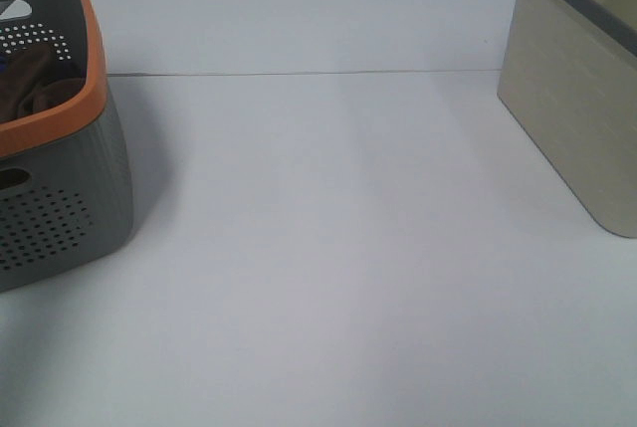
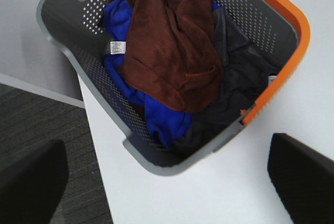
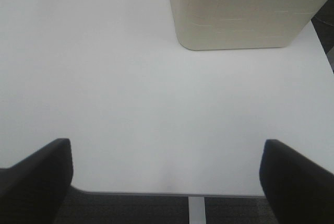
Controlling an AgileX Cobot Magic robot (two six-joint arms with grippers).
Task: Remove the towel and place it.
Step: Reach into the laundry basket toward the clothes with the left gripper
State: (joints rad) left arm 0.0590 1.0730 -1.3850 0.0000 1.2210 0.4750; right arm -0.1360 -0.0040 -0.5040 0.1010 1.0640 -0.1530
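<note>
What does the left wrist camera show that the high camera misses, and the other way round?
Only the left wrist view: the whole pile, with the brown towel on top of a blue cloth and a dark grey cloth, a white tag at its edge, and floor. Only the high view: the beige bin. Both: the white table and the orange-rimmed basket with the towel inside.

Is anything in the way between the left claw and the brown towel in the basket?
Nothing visible. The towel lies on top of the pile in the grey basket, over the blue cloth and a dark grey cloth. The left claw is open above the basket, with nothing between it and the towel.
</note>
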